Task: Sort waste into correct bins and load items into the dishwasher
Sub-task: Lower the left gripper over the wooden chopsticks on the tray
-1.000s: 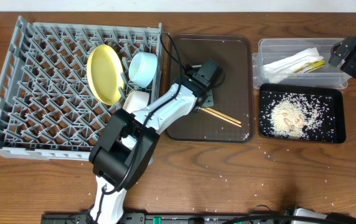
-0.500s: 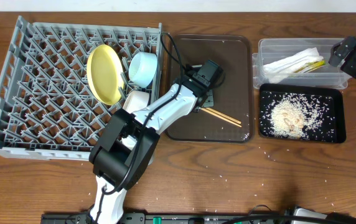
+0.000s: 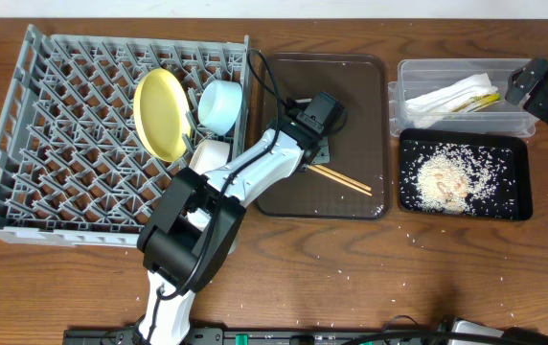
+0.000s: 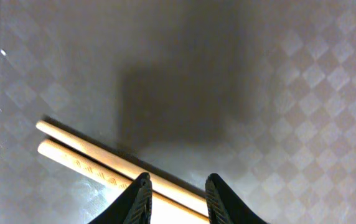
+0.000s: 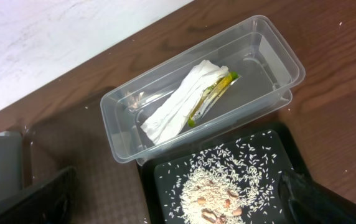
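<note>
The grey dish rack fills the left, the brown serving tray sits beside it, and the clear tub and black tray lie at the right, the tub holding white napkins, the tray rice crumbs. In the rack the yellow plate stands on edge with the light blue bowl just beside it. The chopsticks lie on the brown tray between the spread fingers of the left gripper; the right gripper hangs wide open by the tub's right end.
</note>
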